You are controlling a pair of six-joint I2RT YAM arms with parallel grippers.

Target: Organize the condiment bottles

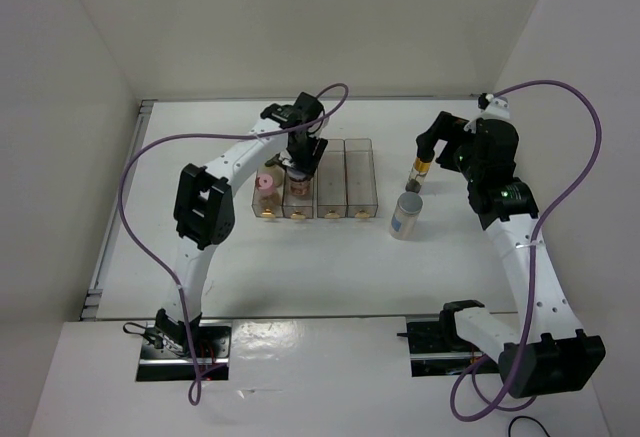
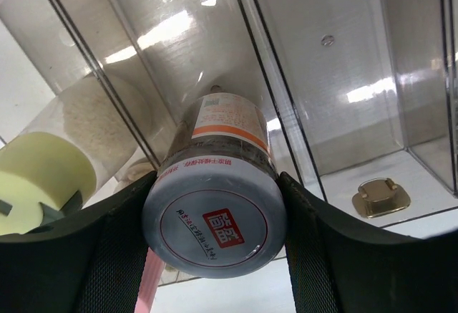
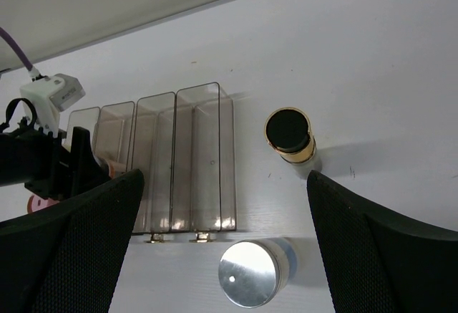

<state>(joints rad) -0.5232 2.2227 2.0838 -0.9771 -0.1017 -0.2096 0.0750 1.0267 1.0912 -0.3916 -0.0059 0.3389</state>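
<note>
Three of five bottles are at the clear rack (image 1: 360, 172). The pink-lidded jar (image 1: 268, 185) and yellow-lidded jar (image 2: 43, 180) sit in the left-end compartment, as far as I can tell. The left gripper (image 1: 303, 155) is over the second compartment from the left, part closed, fingers (image 2: 322, 256) pressed on both sides of the jar with white-red labelled lid (image 2: 215, 223), body down between the walls. Can't tell if its base is seated.

Step in hand, my read: placing that jar. Next: confirm it's seated, let go, lift straight up clear of the dividers.

The right gripper (image 1: 432, 140) is spread wide, holding nothing, above the slim black-capped amber bottle (image 3: 288, 130). That stands right of the rack; the grey-white capped cylinder (image 3: 250, 273) stands just nearer. Both right-hand compartments look free.
</note>
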